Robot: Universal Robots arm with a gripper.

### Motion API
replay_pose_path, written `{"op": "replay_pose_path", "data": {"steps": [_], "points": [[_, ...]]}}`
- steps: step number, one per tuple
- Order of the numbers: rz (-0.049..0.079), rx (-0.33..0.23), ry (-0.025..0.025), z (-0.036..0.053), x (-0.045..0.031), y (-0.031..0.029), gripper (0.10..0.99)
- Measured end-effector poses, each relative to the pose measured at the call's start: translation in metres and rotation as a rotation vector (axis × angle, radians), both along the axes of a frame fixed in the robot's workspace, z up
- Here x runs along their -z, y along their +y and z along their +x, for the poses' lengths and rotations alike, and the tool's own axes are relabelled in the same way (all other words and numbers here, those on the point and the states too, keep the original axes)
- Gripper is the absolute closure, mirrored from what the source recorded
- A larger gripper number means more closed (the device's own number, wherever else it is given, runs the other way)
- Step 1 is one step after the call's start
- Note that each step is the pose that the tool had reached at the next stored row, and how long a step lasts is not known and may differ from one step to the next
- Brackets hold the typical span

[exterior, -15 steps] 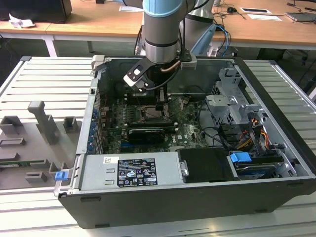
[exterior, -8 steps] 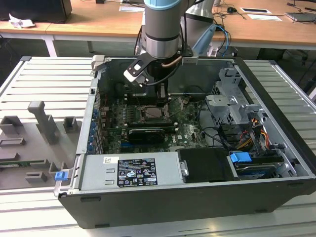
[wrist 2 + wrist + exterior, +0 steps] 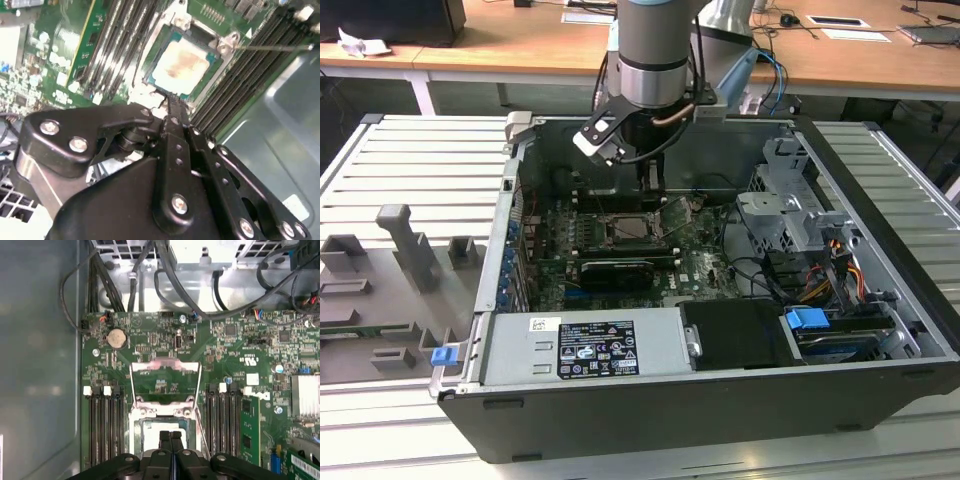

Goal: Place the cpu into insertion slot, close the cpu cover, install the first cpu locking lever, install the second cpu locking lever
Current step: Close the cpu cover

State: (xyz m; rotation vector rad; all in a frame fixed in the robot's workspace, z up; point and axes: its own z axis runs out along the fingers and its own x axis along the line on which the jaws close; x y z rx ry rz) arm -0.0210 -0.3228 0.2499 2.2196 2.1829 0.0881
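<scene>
While desks (image 3: 520, 45) stand behind, the table (image 3: 405, 165) is ribbed.

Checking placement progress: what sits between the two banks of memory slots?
The slot holding the cpu, with the shut pincer close by, in both wrist views.

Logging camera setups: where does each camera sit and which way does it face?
Exterior view: off the arm, looking down into the open computer case; arm and claw show.
First wrist view: on the wrist, facing down the shut claw at the open cpu cover.
Second wrist view: on the wrist, slanting past the claw at the cpu in the insertion slot.
All three share the claw.
</scene>
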Motion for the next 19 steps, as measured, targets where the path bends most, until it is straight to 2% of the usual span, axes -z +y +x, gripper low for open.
{"op": "replay_pose_path", "data": {"steps": [6,8,14,19], "points": [[-0.007,0.0,0.0001,0.0032,-0.0039,0.0,0.98],[-0.009,0.0,0.0,0.0046,-0.0086,0.0,0.98],[-0.009,0.0,0.0,0.0199,-0.0086,0.0,0.98],[-0.009,0.0,0.0,0.0252,-0.0112,0.0001,0.98]]}}
